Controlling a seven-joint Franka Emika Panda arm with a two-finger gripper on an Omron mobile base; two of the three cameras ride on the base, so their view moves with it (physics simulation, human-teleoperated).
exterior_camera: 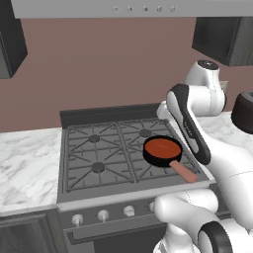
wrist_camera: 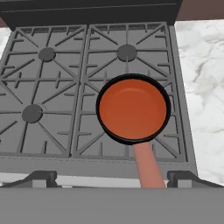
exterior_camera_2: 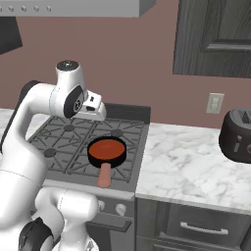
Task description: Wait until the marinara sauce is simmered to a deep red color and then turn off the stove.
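The marinara sauce (wrist_camera: pixel 132 108) is a flat orange-red disc filling a small black frying pan with a salmon-pink handle (wrist_camera: pixel 148 166). The pan sits on the front right burner of the stove (wrist_camera: pixel 52 87). From the base cameras the sauce (exterior_camera: pixel 160 147) (exterior_camera_2: pixel 107 147) looks the same orange-red. My gripper (wrist_camera: pixel 113 179) hangs above the stove's front edge, looking down at the pan. Its jaws are wide open with nothing between them. Round silver knobs (exterior_camera: pixel 103 215) line the stove front (exterior_camera_2: pixel 120 209).
Marble counter (exterior_camera: pixel 24 163) (exterior_camera_2: pixel 186 166) runs on both sides of the stove. A dark toaster (exterior_camera_2: pixel 238 135) stands at the right by a wall outlet (exterior_camera_2: pixel 214 103). A range hood (exterior_camera: pixel 138 7) and dark cabinets (exterior_camera_2: pixel 215 34) hang overhead.
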